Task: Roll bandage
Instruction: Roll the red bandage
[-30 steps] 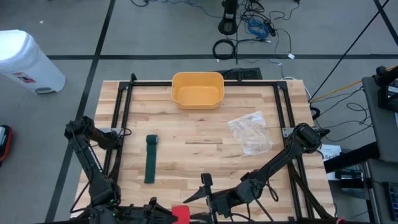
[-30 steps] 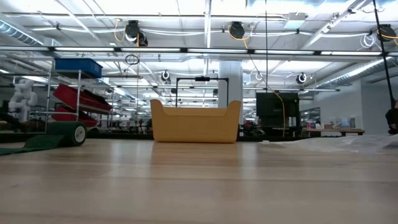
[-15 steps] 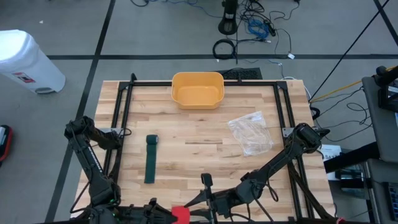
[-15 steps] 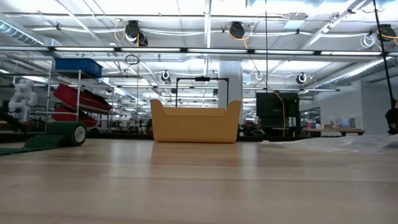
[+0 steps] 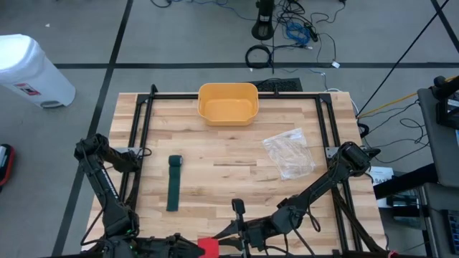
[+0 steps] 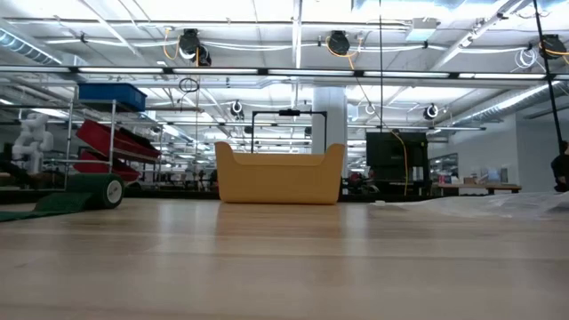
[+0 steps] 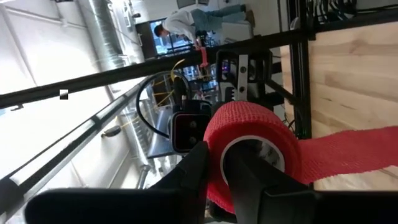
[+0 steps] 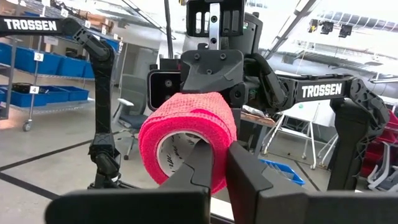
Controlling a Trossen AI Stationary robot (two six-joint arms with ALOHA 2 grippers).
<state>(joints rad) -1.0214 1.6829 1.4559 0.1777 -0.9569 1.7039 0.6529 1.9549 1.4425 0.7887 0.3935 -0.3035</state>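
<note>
At the bench's (image 5: pixel 215 154) near edge, the red cloth bandage roll (image 7: pixel 249 146) is clamped by the left tool (image 7: pixel 214 177); the right tool (image 8: pixel 221 165) is closed on it. Tension should be kept even while winding.

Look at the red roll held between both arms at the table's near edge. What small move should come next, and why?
Probably turn the red roll slightly to wind in the loose tail. The left gripper is shut on the roll, one finger in the core and the other outside, and the right gripper has closed on the roll's edge. In the left wrist view a strip trails off the roll, not yet wound.
</note>
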